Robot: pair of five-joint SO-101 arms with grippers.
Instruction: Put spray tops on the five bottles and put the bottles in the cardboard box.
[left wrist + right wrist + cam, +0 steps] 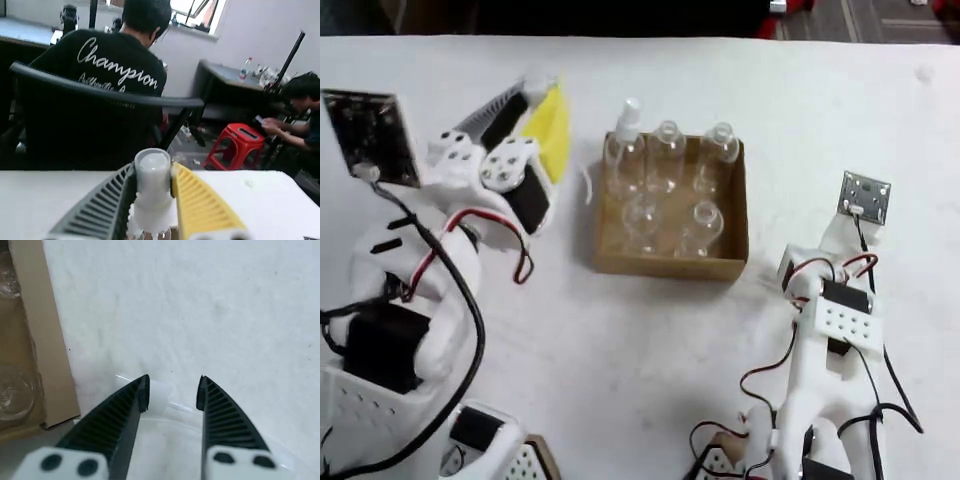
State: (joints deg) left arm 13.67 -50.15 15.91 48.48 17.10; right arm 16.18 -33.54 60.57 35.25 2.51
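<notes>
A cardboard box (665,266) in the middle of the table holds several clear bottles. The back-left bottle (625,150) wears a white spray top; the others, such as one (703,225), are bare. To the left of the box, my left gripper (152,170) is raised with its grey and yellow fingers (548,125) shut on a white spray top (152,192). My right gripper (173,381) points down at the table just right of the box corner (47,355). It is open, and only the tabletop with a flat clear strip on it shows between its fingers.
The right arm (832,330) stands at the front right, with loose red and black wires beside it. The left arm's body (410,280) takes up the front left. White tabletop stretches behind and right of the box.
</notes>
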